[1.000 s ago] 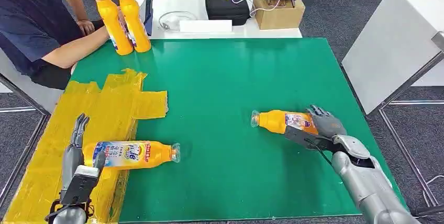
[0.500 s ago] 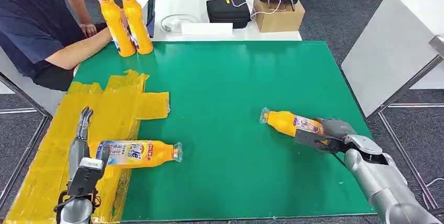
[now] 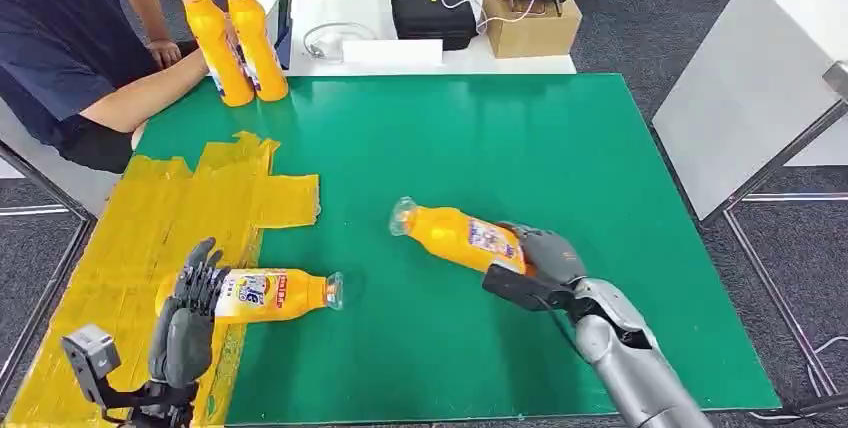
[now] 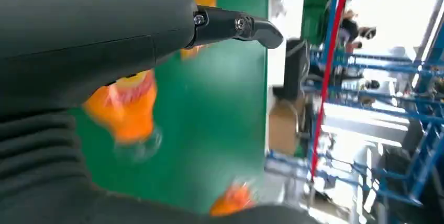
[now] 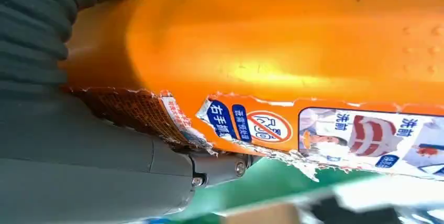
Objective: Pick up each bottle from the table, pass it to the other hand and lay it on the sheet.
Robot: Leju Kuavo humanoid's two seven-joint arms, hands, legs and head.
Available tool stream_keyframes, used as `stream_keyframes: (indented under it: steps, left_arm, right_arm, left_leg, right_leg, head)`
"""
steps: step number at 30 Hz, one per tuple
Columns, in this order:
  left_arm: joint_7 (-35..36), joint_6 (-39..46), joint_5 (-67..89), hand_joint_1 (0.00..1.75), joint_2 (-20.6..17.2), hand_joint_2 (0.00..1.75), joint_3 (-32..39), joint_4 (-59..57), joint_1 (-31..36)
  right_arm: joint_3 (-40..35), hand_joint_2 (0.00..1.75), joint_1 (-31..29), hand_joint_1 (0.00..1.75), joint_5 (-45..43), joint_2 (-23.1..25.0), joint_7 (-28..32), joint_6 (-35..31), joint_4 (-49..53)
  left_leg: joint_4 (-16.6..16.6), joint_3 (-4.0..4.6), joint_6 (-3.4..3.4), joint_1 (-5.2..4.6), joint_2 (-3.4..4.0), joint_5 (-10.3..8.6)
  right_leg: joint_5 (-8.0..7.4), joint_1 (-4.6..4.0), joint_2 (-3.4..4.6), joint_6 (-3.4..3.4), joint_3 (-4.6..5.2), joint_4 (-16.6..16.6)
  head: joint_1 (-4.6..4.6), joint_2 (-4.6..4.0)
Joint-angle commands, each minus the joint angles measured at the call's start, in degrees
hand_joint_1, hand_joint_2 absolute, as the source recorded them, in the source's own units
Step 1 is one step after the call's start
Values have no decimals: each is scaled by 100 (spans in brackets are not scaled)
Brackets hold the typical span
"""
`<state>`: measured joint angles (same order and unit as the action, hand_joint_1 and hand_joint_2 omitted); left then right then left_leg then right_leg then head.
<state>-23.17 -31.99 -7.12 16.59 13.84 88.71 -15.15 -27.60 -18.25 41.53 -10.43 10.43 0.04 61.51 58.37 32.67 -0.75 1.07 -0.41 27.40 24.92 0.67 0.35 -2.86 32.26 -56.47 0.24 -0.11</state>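
Green surface (image 3: 560,148) under both arms: right hand (image 3: 535,263) clamps the orange bottle (image 3: 455,236) at its base, lifted centre-right, cap aimed far-left, long axis slanting. Smooth, rigid plastic, probably slippery, so take it mid-label. Left hand (image 3: 190,303), fingers apart, holds nothing, near the yellow sheet (image 3: 150,218).

Orange bottles (image 3: 460,238), yellow sheet (image 3: 150,228), green table (image 3: 480,138).

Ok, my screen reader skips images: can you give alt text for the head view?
The right hand holds an orange bottle over a green table. The left hand moves above a second bottle lying on the yellow sheet.
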Motion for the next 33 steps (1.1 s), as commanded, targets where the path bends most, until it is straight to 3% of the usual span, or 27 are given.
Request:
stream_keyframes:
  steps: [1, 8, 13, 33]
  left_arm:
    - [98, -74, -130, 0, 201, 175, -744, 688, -694]
    - [-35, 325, -119, 0, -37, 175, -1302, 658, -654]
    - [-51, 380, -179, 0, -106, 175, -1354, 665, -662]
    - [-297, 819, -311, 0, -219, 175, -1888, 486, -355]
  right_arm:
    - [-1198, 175, -210, 175, -381, 367, -1, 170, 1209]
    - [-1746, 175, -600, 175, -506, 962, -6, 166, 599]
    - [-1796, 175, -601, 175, -547, 885, 6, 100, 611]
    - [-3186, 175, -363, 175, -918, 2483, 304, 136, -1015]
  left_leg:
    - [6, 9, -3, 0, 30, 7]
    - [-1, 8, -1, -3, 44, 0]
    - [-3, 4, -1, -3, 14, -3]
    - [-10, -2, 1, 0, 15, -3]
  right_leg:
    - [-1, 0, 24, 6, 16, -7]
    - [-9, 9, 32, 13, 20, -4]
    - [-2, 7, 3, 10, 8, 1]
    - [-2, 3, 5, 9, 4, 6]
  head:
    - [2, 0]
    - [4, 0]
    - [2, 0]
    - [4, 0]
